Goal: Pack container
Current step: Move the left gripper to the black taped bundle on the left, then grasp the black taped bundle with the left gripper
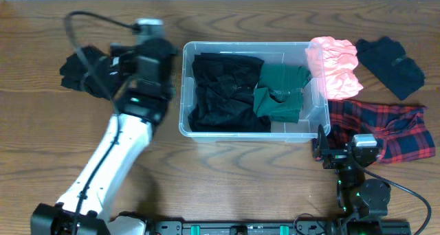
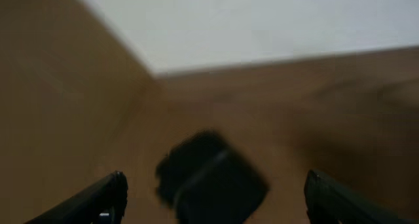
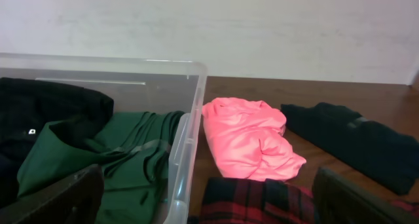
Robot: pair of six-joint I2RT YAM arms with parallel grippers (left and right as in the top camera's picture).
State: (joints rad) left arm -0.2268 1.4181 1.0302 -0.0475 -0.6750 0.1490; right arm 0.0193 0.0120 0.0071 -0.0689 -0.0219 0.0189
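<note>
Container (image 1: 240, 135) sits centre frame in the overhead, on the wood surface (image 1: 227, 180). Inside it, black cloth (image 1: 223, 91) fills the left part and green cloth (image 1: 280, 91) is tucked beside it at right, likely packed side by side to save room. Not yet packed: pink cloth (image 1: 335, 69) against the container's upper right corner, dark folded cloth (image 1: 390, 66) far upper right, plaid cloth (image 1: 385, 128) lower right, dark bundle (image 1: 75, 70) upper left beside the left arm. Left claw (image 2: 215, 181) is apart, fingers at the bottom corners of its view, aimed at a black lump. That is probably the bundle, lined up for a pickup. Right claw (image 3: 209, 178) is also apart and empty, low by the container's lower right corner and facing the pink cloth, seemingly ready for the right-side pile. Left wrist view is badly blurred: the lump has no edges, and claw height is unclear. In the overhead, the arm covers part of the bundle. Container base is partly hidden under cloth. Plaid cloth is cut off at the bottom of the right wrist view.
</note>
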